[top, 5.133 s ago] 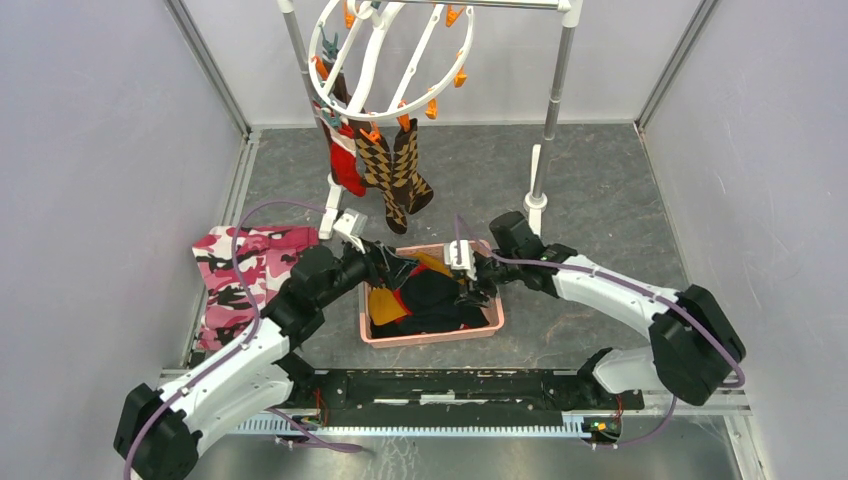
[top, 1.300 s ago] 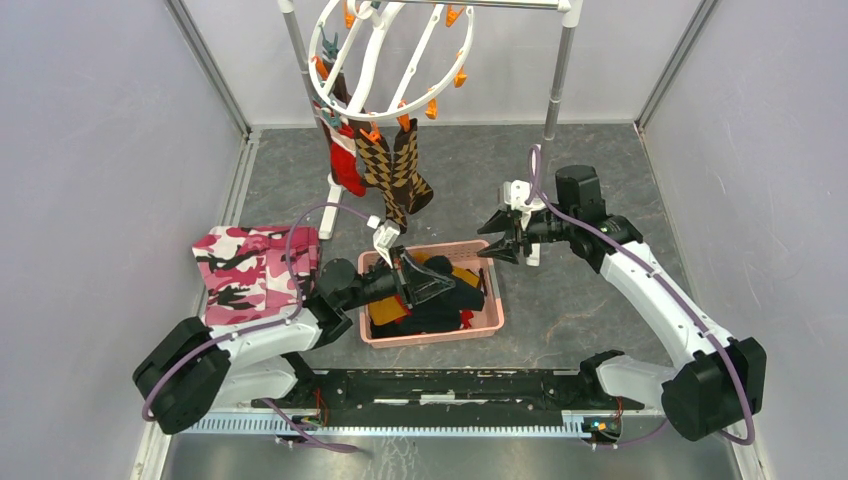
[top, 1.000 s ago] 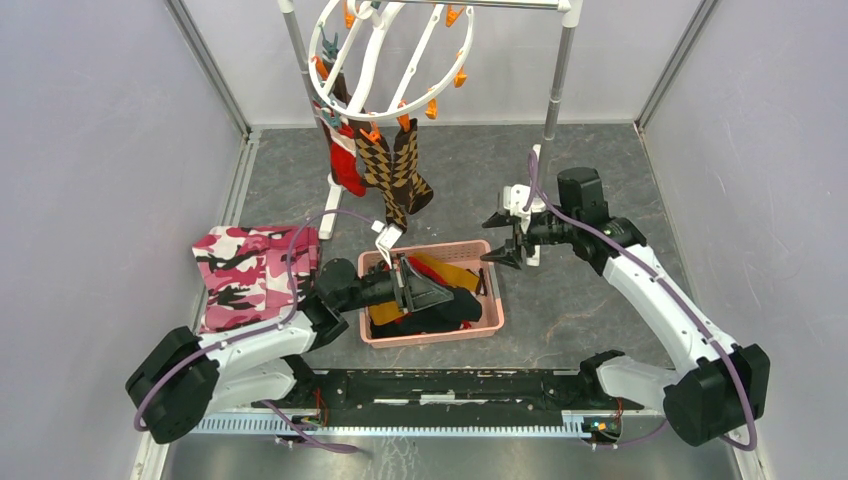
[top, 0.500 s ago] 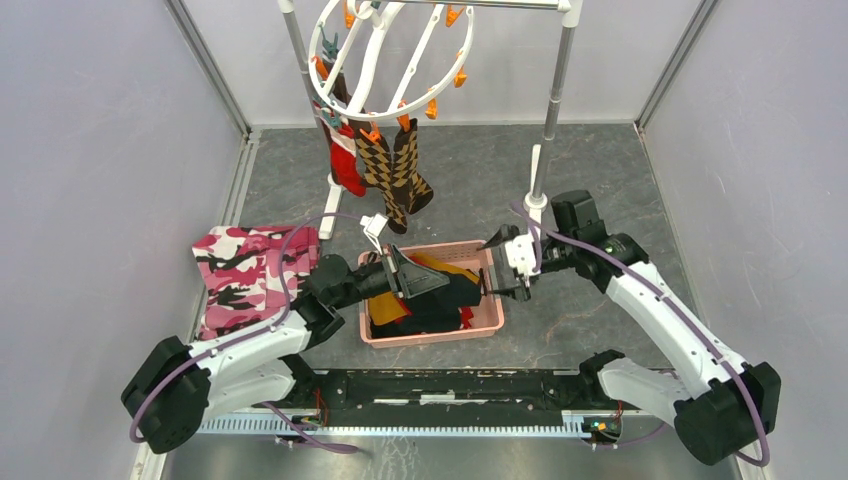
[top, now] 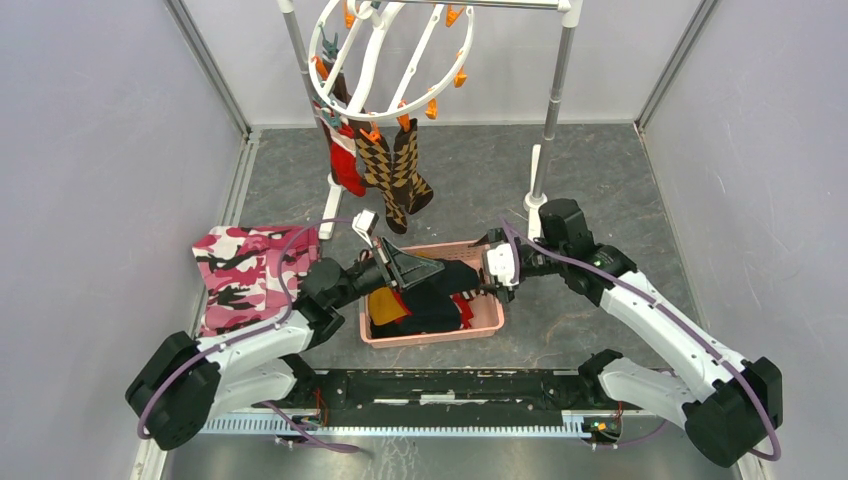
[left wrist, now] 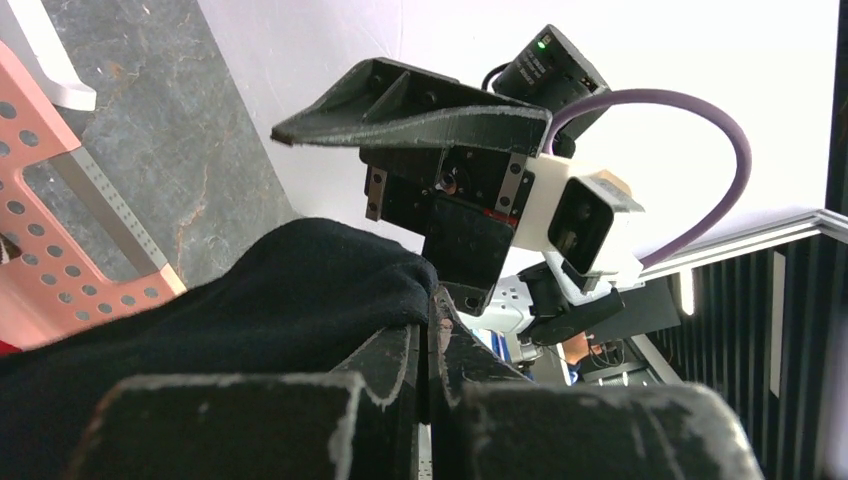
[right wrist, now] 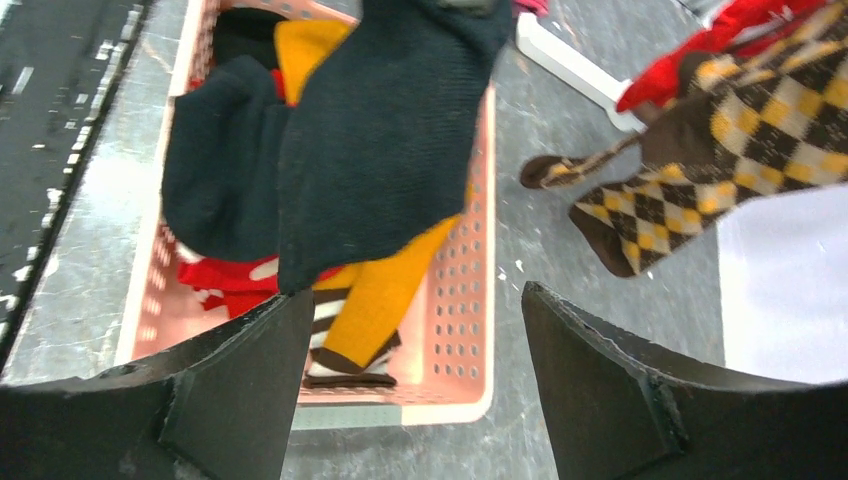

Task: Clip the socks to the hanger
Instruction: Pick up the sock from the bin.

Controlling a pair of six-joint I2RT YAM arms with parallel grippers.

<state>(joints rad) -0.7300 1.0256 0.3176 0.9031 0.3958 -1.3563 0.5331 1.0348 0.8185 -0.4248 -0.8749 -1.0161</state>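
The risk lies in the handover. The dark sock (right wrist: 380, 130) hangs limp from the left gripper (top: 398, 268), which is clamped on its upper end only. If the right gripper (right wrist: 415, 295) bites on a loose fold, the cloth may slip back into the pink basket (top: 430, 338) — or snag the yellow sock (right wrist: 385, 290) lying under it.

The left arm reaches in from the basket's left side, wrist raised well above the rim. The right arm bends in from the basket's right, jaws spread wide and empty (facing the dangling sock). The hanger (top: 385, 60) hangs well beyond the basket's far side — a red sock (top: 345, 160) and argyle socks (top: 395, 170) are already clipped on it.
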